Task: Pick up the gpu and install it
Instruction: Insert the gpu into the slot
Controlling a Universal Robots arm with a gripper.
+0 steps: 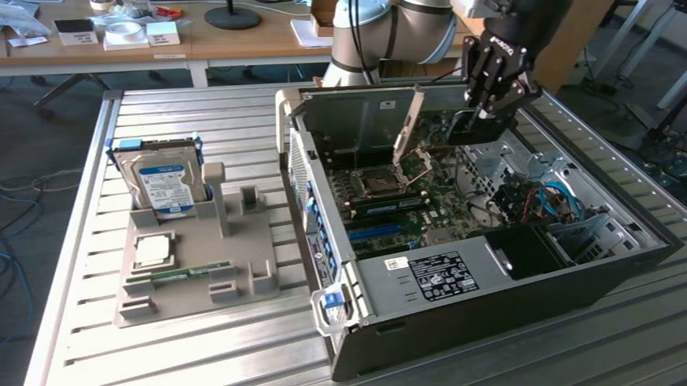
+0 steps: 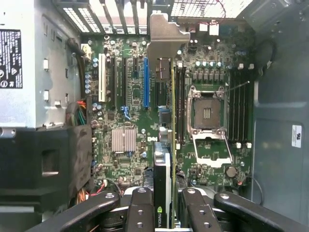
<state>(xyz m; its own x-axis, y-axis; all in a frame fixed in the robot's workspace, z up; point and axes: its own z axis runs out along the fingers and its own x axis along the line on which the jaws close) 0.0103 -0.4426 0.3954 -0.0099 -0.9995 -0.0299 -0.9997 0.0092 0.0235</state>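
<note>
The gpu point(image 1: 474, 129) is upright and edge-down inside the open computer case point(image 1: 504, 322), above the motherboard point(image 2: 125, 159) on the side nearest the case's rear wall. From the wrist view it reads as a thin edge with its black body to one side point(image 2: 163, 193), its silver bracket point(image 2: 166, 36) pointing at the slotted rear openings. That orientation is judged to suit a card that has to meet a slot edge-first, with the bracket lining up at the back panel. The gripper point(image 1: 485, 111) is partly closed and clamped on the card's two faces at the end away from the bracket, one finger point(image 2: 140, 208) on each side, which leaves the lower edge free. The long blue slot point(image 2: 146, 82) lies just beside the card's line, and the open processor socket point(image 2: 207, 113) is on its other side. Whether the edge touches any slot cannot be told, though it appears to hang clear of the board. On the slatted table point(image 1: 215, 121), well apart towards the exterior view's left, a grey parts holder point(image 1: 241, 301) carries the hard drive point(image 1: 161, 181) upright and a processor chip point(image 1: 150, 249) lying flat.
</note>
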